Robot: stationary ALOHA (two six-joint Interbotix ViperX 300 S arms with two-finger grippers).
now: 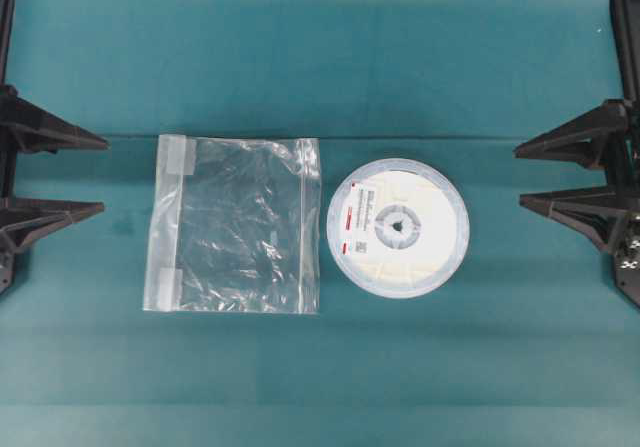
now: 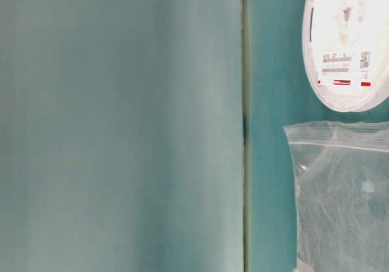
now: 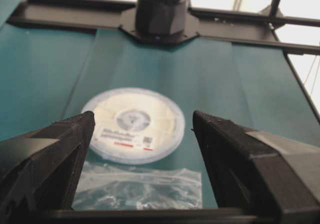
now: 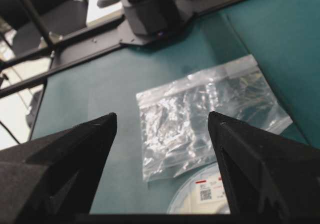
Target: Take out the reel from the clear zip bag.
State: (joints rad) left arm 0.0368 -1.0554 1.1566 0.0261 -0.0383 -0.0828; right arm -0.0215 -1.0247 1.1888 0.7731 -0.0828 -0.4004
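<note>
The reel (image 1: 398,227) lies flat on the teal table, outside the clear zip bag (image 1: 235,225) and just right of its zip edge. Its label with the red mark faces up (image 2: 349,41). The bag is flat, crinkled and holds nothing, with two white tabs on its left edge. My left gripper (image 1: 100,176) is open at the table's left edge, well clear of the bag. In its wrist view the bag (image 3: 140,189) and the reel (image 3: 132,125) lie ahead between the fingers. My right gripper (image 1: 520,176) is open at the right edge, short of the reel (image 4: 205,194) and the bag (image 4: 210,108).
A seam (image 2: 244,132) runs across the teal table cover. The opposite arm's black base (image 3: 160,13) stands at the far edge in the left wrist view, and the other base (image 4: 147,8) in the right wrist view. Black frame rails border the table.
</note>
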